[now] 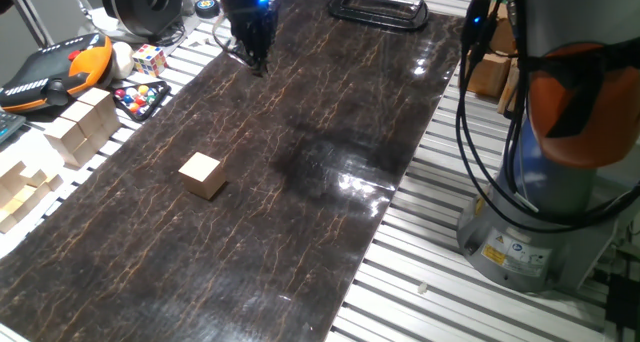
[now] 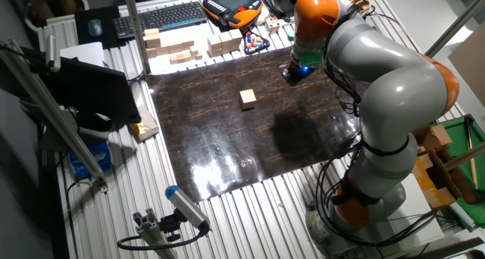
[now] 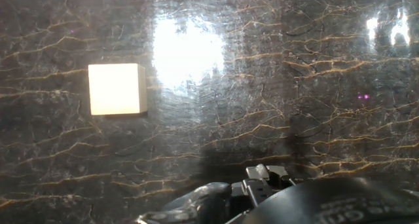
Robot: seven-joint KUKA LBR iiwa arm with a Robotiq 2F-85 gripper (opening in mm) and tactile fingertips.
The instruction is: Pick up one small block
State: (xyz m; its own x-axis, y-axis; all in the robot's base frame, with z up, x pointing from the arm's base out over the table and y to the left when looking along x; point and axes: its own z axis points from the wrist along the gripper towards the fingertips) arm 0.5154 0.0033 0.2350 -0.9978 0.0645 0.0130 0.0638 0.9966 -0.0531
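The small block [image 1: 202, 174] sits alone on the dark slab [image 1: 300, 212], well apart from the raised hand [image 1: 255, 58], grip unclear.

Overhead light strikes the dark marble table [image 1: 300, 212], throwing white glare along its near right edge in one fixed view and a paler sheen across its lower left corner in the other fixed view. A soft, smudged shadow lies mid-table in both. In the hand view a broad bright reflection washes out the veining at upper centre, with smaller hot spots at top right; the small block [image 3: 116, 89] is overexposed to near white, its right face dimmer. The hand's own hardware at the bottom edge is dark and blurred. Both fixed views are moderately sharp.
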